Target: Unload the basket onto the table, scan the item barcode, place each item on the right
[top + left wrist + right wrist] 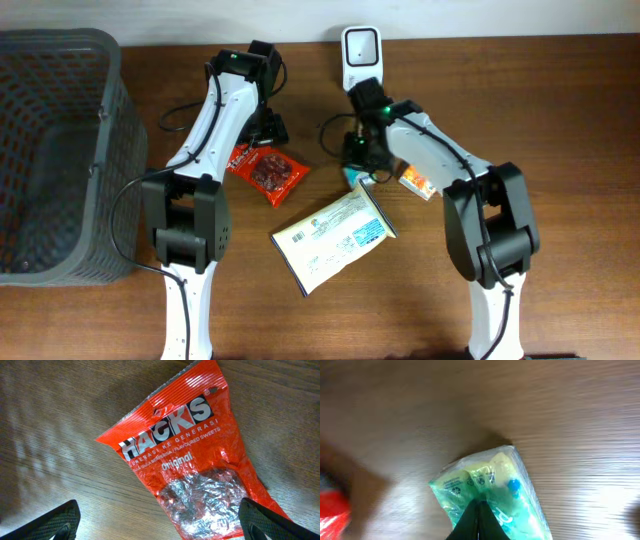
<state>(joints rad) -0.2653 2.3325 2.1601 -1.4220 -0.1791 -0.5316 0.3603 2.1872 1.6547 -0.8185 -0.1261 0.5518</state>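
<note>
The left hand (160, 519) gapes apart, red bag (180, 455) on the worktop (50, 435) below it. The right hand (479, 519) is clamped on a green packet (492, 482).

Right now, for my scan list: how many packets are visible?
4: red packet below left gripper; green packet in right gripper; white packet at centre; orange packet by right arm. Others possibly hidden.

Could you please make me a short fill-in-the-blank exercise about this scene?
1. The right gripper is shut on a ____ packet.
2. The left gripper hangs open over a ____ candy bag.
3. The grey basket stands on the robot's ____ side.
Missing words: green; red; left.
</note>
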